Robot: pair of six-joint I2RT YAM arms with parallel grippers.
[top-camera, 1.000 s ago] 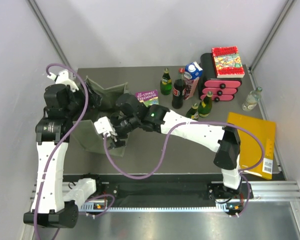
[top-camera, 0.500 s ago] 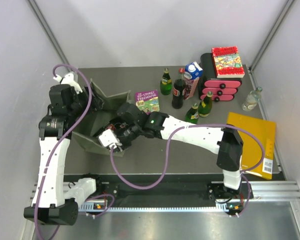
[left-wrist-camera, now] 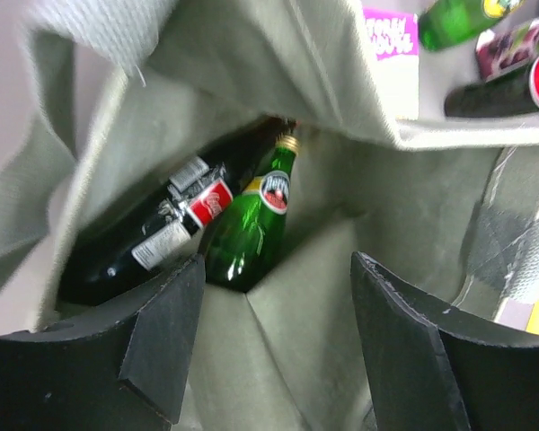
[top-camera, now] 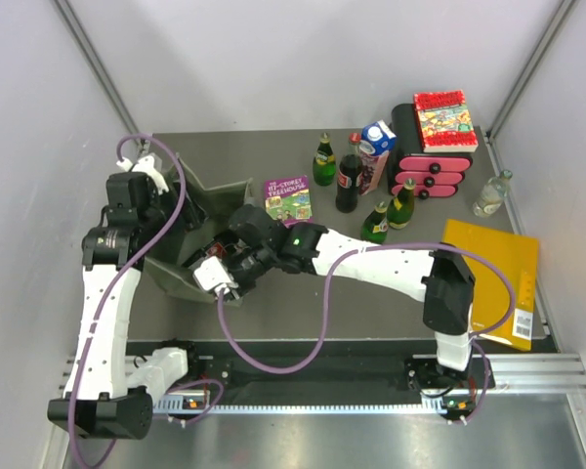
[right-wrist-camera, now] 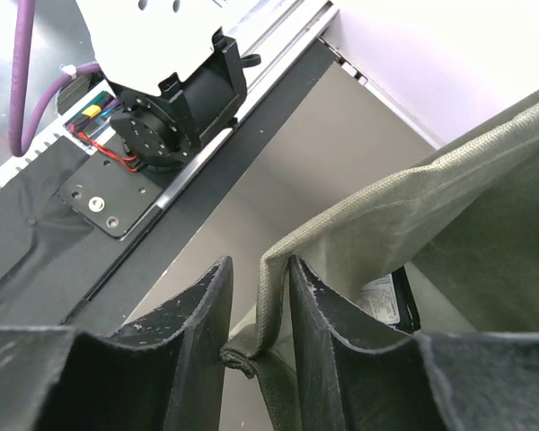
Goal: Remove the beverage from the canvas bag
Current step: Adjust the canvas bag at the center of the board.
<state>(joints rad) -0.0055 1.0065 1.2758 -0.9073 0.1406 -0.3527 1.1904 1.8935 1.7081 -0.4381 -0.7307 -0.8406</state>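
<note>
With the right claw nipped on the rim of the floppy olive canvas bag, the wide-open, empty left claw faces the green glass bottle lying inside, which it should probably reach in and grip next.

The top view is lit evenly and brightly from above; only soft shadows are cast on the tabletop. In the left wrist view the canvas bag interior is dim and smeared, glints are seen on the green bottle, and the fingers of the left pincer, at 5 and 7 o'clock, are sharp. The right wrist view is washed out at 1 o'clock.
</note>
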